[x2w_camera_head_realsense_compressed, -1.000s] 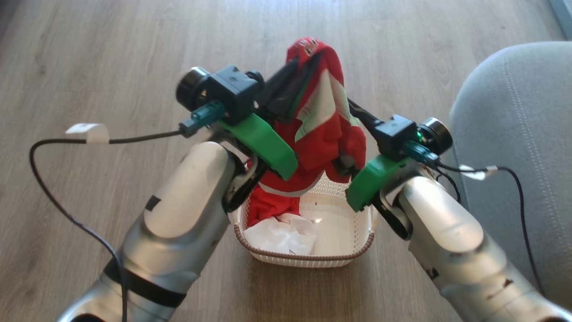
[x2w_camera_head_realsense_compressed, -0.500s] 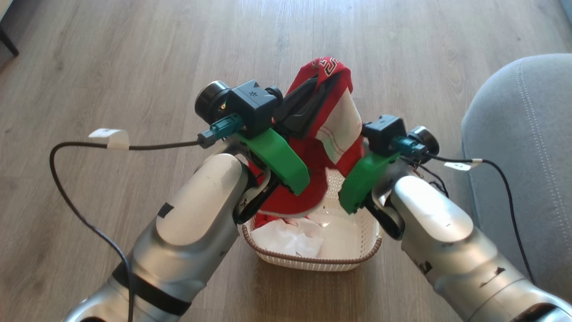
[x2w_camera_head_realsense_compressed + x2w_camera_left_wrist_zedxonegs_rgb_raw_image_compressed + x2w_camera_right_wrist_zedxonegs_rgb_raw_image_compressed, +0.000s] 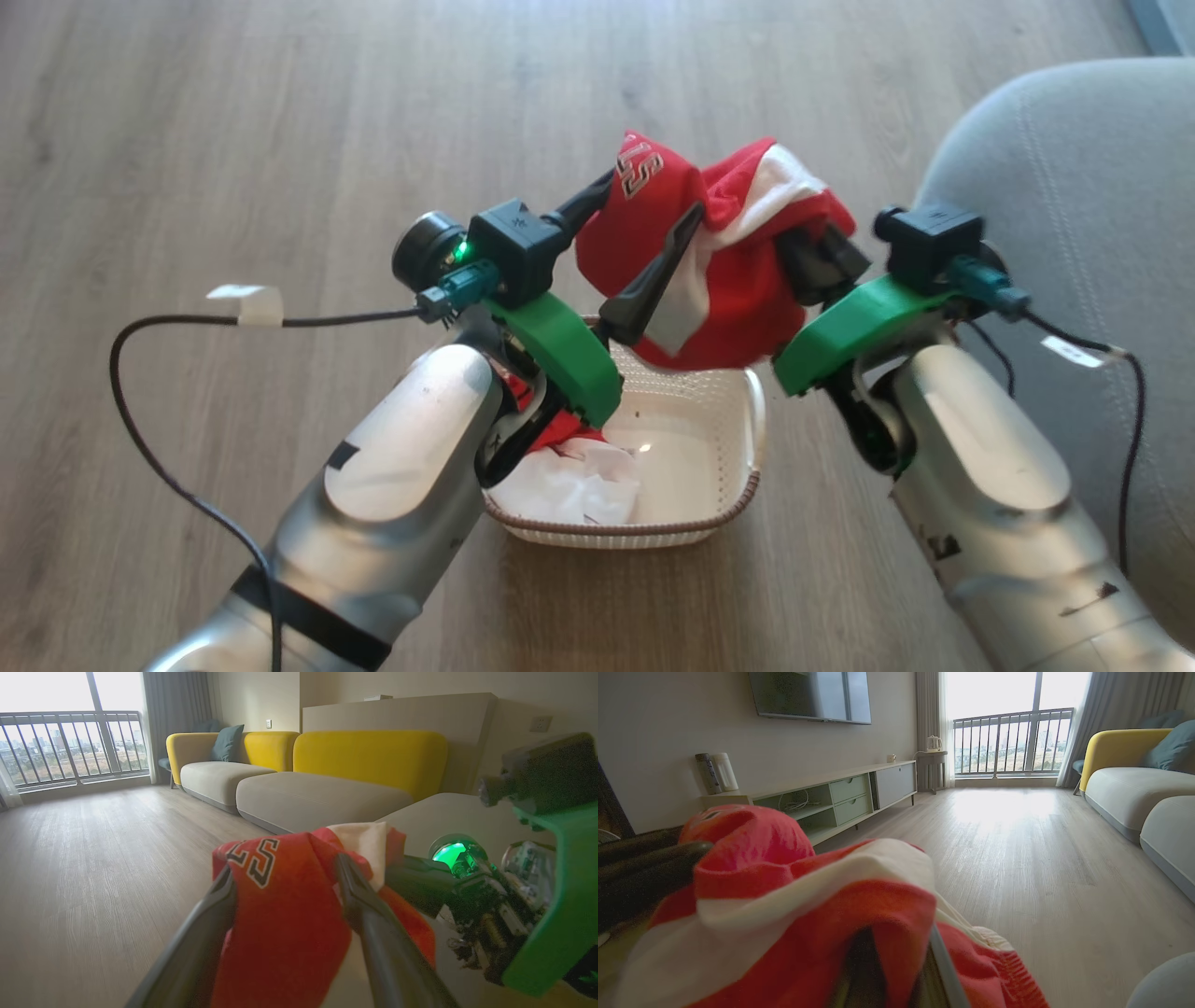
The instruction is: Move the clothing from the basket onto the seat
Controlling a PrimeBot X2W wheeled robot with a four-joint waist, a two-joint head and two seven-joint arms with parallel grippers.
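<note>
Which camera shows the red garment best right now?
Head view: it shows most of the red garment, bunched above the basket. The left wrist view shows a lettered fold between the spread fingers of the left gripper; the right wrist view, blurred red and white folds close up.

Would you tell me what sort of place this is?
Most likely a home living room: a yellow-backed sofa with grey seat cushions, a wall-mounted flat television above a long low cabinet, and a railed balcony window.

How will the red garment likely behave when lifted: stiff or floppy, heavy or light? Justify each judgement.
Probably floppy: the red garment sags in folds and drapes across the open left tool. Likely light: it hangs bunched from the right tool, held by one small pinch.
</note>
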